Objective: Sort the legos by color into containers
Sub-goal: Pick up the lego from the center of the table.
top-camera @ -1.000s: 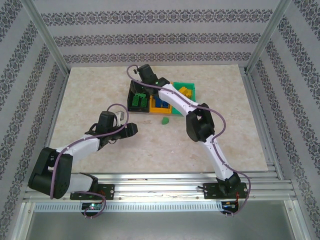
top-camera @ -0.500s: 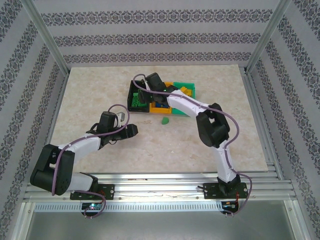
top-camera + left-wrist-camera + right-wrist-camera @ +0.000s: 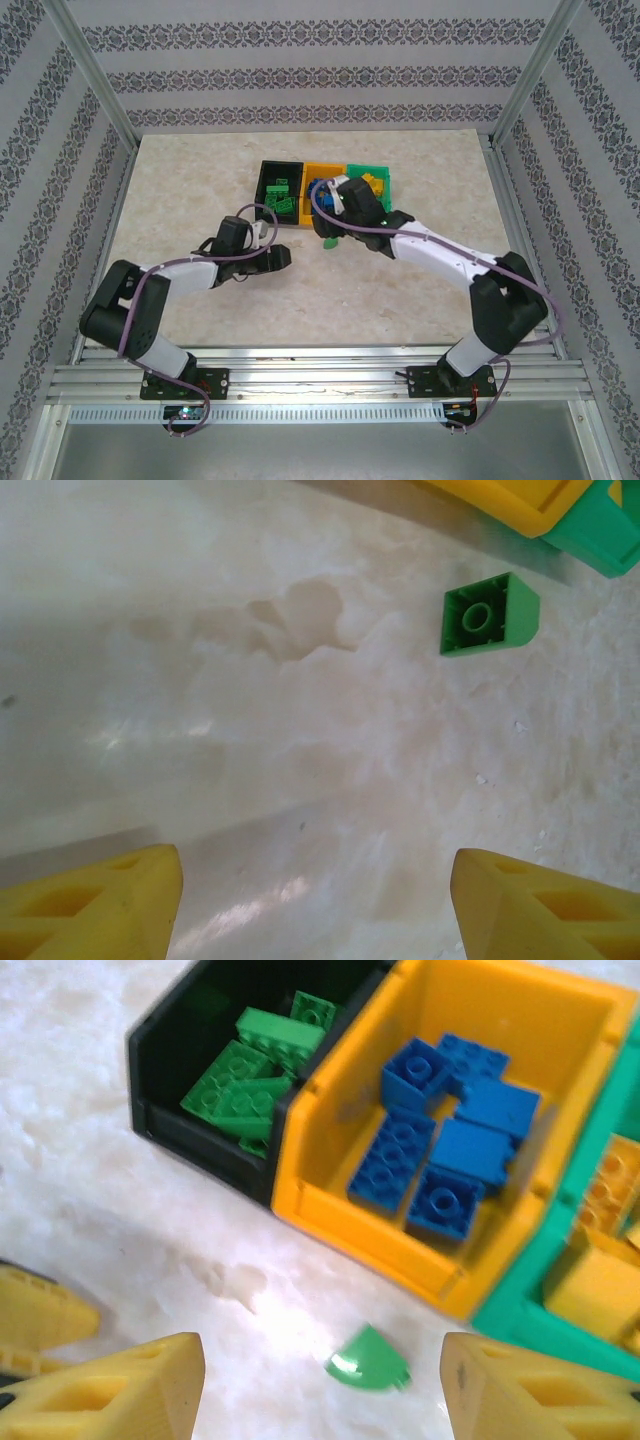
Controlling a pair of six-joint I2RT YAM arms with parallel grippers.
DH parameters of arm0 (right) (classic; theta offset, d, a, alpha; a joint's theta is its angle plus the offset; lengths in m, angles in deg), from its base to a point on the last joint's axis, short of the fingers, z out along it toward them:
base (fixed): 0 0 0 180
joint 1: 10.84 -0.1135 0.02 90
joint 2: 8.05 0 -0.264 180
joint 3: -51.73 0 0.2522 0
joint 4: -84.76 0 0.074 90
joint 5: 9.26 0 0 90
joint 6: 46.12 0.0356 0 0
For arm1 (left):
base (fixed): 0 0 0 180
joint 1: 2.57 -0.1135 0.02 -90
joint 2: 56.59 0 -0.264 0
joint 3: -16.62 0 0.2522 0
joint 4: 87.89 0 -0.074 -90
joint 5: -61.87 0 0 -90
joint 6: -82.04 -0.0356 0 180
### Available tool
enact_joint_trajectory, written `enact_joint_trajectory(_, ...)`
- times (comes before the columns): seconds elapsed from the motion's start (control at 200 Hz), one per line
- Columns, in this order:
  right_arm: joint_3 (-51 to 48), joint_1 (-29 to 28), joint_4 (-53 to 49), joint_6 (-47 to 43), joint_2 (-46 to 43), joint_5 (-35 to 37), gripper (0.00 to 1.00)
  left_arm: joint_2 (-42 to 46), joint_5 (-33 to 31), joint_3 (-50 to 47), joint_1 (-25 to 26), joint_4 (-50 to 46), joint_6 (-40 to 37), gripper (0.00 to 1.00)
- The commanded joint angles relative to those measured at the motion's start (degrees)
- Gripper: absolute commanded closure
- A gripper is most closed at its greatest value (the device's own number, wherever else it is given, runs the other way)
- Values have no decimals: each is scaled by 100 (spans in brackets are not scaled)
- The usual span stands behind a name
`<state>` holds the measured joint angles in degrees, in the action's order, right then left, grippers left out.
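Note:
One loose green lego (image 3: 368, 1360) lies on the table just in front of the orange bin (image 3: 500, 1020); it also appears ahead of the left fingers (image 3: 487, 615). My right gripper (image 3: 322, 1390) hovers open just above it, fingers (image 3: 110, 1390) spread to either side. My left gripper (image 3: 318, 910) is open over bare table, a short way to the brick's near left. The black bin (image 3: 160, 1080) holds green legos (image 3: 240, 1085). Blue legos (image 3: 440, 1150) fill the orange one, and the green bin (image 3: 520, 1310) holds yellow legos (image 3: 600, 1270).
The three joined bins (image 3: 268, 170) sit mid-table toward the back. A yellow finger of the left gripper (image 3: 30, 1315) shows at the left edge of the right wrist view, close to my right fingers. Marble table (image 3: 180, 190) spreads wide to the left and right.
The right arm has drawn back from over the bins to the near side and now hangs over the loose green lego. The left gripper has slid right, toward it.

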<state>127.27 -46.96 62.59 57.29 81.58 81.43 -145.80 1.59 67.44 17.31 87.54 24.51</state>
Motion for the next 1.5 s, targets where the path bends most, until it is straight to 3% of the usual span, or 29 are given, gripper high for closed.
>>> enact_joint_trajectory(0.0, -471, 145, 219, -84, -357, 167, 37, -223, 105, 370, 175, 280, 67, 29)
enact_joint_trajectory(0.32, -1522, 542, 596, -153, -861, -136, 36, -687, -462, 1168, 607, -465, -111, 29)
enact_joint_trajectory(0.635, -2469, 702, 1336, -53, -1325, 232, 37, -1325, -1307, 2506, 997, -2042, -758, 27)
enact_joint_trajectory(0.809, -2791, 1107, 1502, 266, -1627, 188, 36, -1932, -1179, 3333, 1202, -2466, -867, 27)
enact_joint_trajectory(1.069, -2978, 1636, 1640, 588, -1755, -243, 36, -2949, -1580, 4706, 1554, -3360, -1099, 27)
enact_joint_trajectory(1.279, -2979, 1711, 1675, 608, -1747, -350, 36, -3254, -1810, 5116, 1611, -3674, -1212, 34)
enact_joint_trajectory(1.394, -2979, 1711, 1675, 619, -1751, -360, 36, -3247, -1929, 5148, 1692, -3773, -1303, 42)
enact_joint_trajectory(1.494, -2987, 1713, 1704, 632, -1751, -411, 36, -3211, -1864, 5102, 1704, -3786, -1306, 56)
